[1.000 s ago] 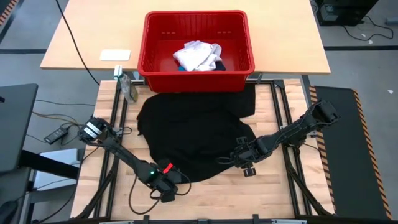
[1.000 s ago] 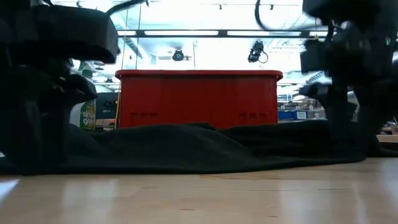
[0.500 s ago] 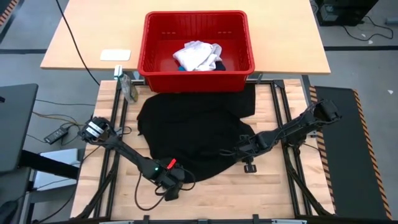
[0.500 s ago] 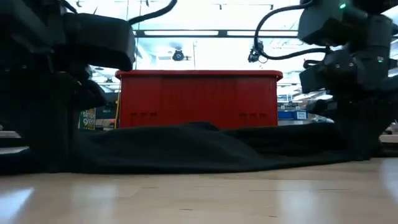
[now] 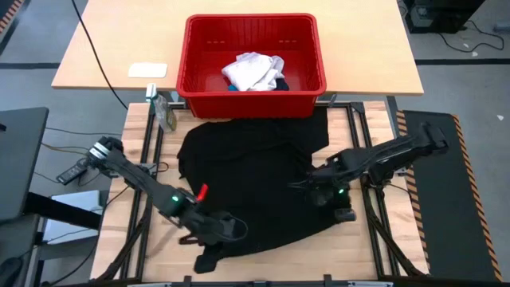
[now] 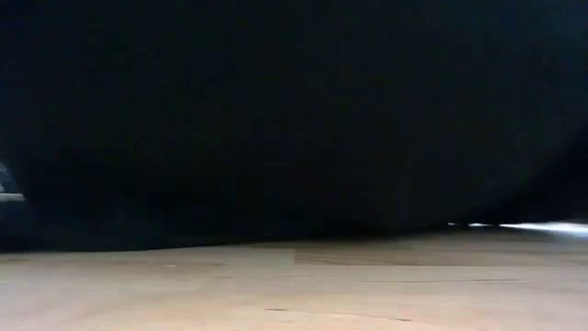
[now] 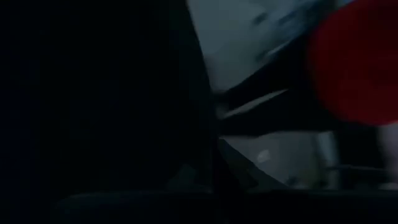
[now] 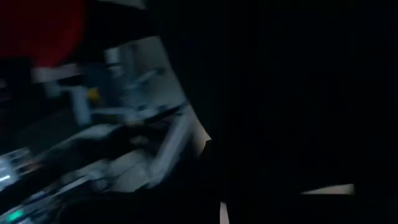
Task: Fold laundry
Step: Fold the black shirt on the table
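Observation:
The black shirt [image 5: 247, 171] lies spread over the table's middle. Its far part rests on the table next to the red basket [image 5: 307, 32], and its near part is raised. My left gripper [image 5: 225, 231] is shut on the near left edge and my right gripper [image 5: 316, 188] on the near right edge. In the low view the black cloth [image 6: 294, 119] hangs like a curtain, its lower edge close to the table. A white garment [image 5: 253, 70] and a bit of blue cloth [image 5: 231, 86] lie in the basket. My left gripper holds the shirt's near left edge [image 5: 233, 225], coming at it slanting down from the table's left. Dark cloth [image 7: 93, 112] fills the left half of its wrist view and hides the fingers. The held part is lifted, and a flap [image 5: 209, 259] hangs below. My right gripper holds the shirt's near right edge [image 5: 309, 182], slanting down from the table's right. Black cloth [image 8: 298, 93] covers the right part of its wrist view, so the fingers do not show. The held edge is raised off the table, while the far part still lies flat.
A green bottle [image 5: 165, 113] stands at the table's far left corner. A white flat item [image 5: 147, 70] lies on the lighter table behind, left of the basket. Bare wood [image 5: 271, 259] shows along the near edge.
Both grippers have shut on the shirt's near edge and gone up, tipping from pointing steeply down to a slant. The shirt's near part has been lifted off the table and now hangs before the low camera; its far part has stayed by the basket.

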`<state>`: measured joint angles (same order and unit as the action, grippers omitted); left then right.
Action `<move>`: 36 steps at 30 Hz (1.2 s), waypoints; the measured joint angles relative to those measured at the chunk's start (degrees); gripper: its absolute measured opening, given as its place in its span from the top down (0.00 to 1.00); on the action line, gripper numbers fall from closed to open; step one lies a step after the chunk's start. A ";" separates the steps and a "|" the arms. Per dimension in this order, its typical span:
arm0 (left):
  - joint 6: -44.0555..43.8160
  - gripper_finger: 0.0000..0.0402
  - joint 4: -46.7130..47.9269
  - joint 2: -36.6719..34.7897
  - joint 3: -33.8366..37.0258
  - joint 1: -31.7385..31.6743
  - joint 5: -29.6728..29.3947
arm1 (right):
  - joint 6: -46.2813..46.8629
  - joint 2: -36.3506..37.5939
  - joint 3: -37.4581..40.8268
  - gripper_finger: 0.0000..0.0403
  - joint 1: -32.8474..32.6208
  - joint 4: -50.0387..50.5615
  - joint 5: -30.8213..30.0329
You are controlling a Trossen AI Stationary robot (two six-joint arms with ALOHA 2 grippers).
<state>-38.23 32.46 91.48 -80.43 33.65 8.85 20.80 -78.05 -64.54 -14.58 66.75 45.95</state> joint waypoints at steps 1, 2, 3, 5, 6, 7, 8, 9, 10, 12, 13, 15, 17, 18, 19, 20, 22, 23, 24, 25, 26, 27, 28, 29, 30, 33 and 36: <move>-0.62 1.00 0.02 -0.67 -1.72 0.35 0.04 | 0.87 0.77 -1.90 0.98 -0.38 0.99 0.46; -1.54 1.00 0.12 -0.96 -3.43 0.69 0.08 | 2.41 1.47 -3.53 0.98 -0.89 1.08 0.38; -2.85 1.00 0.11 -0.91 -5.16 1.06 0.10 | 3.98 2.17 -4.80 0.98 -1.53 0.93 0.38; -3.44 1.00 -0.46 -0.45 -7.67 2.16 0.08 | 6.01 3.35 -6.30 0.99 -3.26 0.36 1.46; -3.41 1.00 -0.78 0.04 -8.59 2.68 0.08 | 6.52 3.83 -6.48 0.99 -4.41 -0.36 2.20; -3.39 1.00 -1.48 0.67 -9.07 3.16 0.06 | 6.86 4.01 -6.48 0.99 -5.59 -0.78 2.20; -3.61 1.00 -2.24 1.39 -9.26 3.61 0.06 | 7.13 3.99 -6.44 0.99 -6.78 -1.12 1.76; -4.21 1.00 -2.69 2.34 -9.24 4.10 0.10 | 7.15 3.60 -6.44 0.99 -8.05 -1.78 1.19; -5.32 1.00 -3.47 3.48 -9.18 4.48 0.50 | 7.23 3.16 -6.44 0.99 -9.29 -2.60 0.72; -8.14 1.00 -5.89 5.75 -9.15 4.66 2.50 | 8.58 1.73 -6.44 0.98 -11.83 -5.11 -1.28; -9.85 0.99 -6.81 6.64 -9.13 4.66 3.85 | 9.39 0.96 -6.44 0.96 -12.92 -7.10 -2.44; -12.90 0.96 -8.15 7.82 -9.13 4.59 6.06 | 9.88 -0.45 -6.43 0.93 -14.67 -10.55 -2.77; -15.03 0.93 -7.65 8.07 -9.13 4.13 6.67 | 9.71 -1.42 -6.41 0.88 -15.44 -12.53 0.15; -15.28 0.91 -7.49 8.07 -9.13 3.71 6.70 | 9.53 -1.64 -6.41 0.85 -15.48 -12.69 1.62; -15.24 0.89 -7.43 7.96 -9.13 3.18 6.74 | 9.26 -1.68 -6.41 0.83 -15.46 -12.33 2.33; -14.94 0.87 -7.04 7.60 -9.13 2.72 6.70 | 8.89 -1.61 -6.41 0.80 -15.20 -12.17 2.49; -14.70 0.83 -6.73 6.72 -9.13 1.66 6.64 | 7.78 -0.98 -6.41 0.76 -14.30 -11.67 2.27; -14.52 0.82 -6.80 6.29 -9.13 1.19 6.51 | 7.42 -0.56 -6.41 0.74 -13.89 -10.98 1.34; -14.30 0.81 -6.74 5.77 -9.15 0.64 6.48 | 7.22 -0.16 -6.41 0.72 -13.46 -10.57 0.35; -14.23 0.79 -6.50 5.34 -9.15 0.23 6.49 | 7.06 0.25 -6.41 0.70 -13.05 -10.50 -0.54; -14.22 0.78 -6.29 5.05 -9.15 -0.07 6.51 | 6.87 0.61 -6.41 0.69 -12.80 -10.37 -1.46; -14.10 0.77 -6.03 4.72 -9.15 -0.40 6.64 | 6.56 0.91 -6.41 0.68 -12.61 -10.05 -2.68; -13.29 0.76 -5.31 4.44 -9.15 -0.71 6.75 | 6.06 1.10 -6.41 0.67 -12.48 -9.94 -4.43; -12.36 0.76 -4.27 4.13 -9.15 -1.18 6.72 | 5.02 1.27 -6.41 0.66 -12.29 -9.92 -6.90; -11.08 0.75 -3.09 3.83 -9.15 -1.73 6.36 | 3.70 1.34 -6.41 0.65 -12.16 -9.82 -10.50; -6.67 0.75 3.38 3.44 -9.26 -3.95 1.12 | 1.25 1.34 -6.01 0.65 -11.36 -10.62 -26.53; -1.68 0.75 12.60 4.25 -9.24 -7.45 -5.09 | 6.08 1.34 -3.01 0.66 -8.34 -16.82 -40.09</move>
<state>-39.91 45.06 95.73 -89.67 26.20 3.76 26.88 -76.71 -67.55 -22.92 49.93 5.85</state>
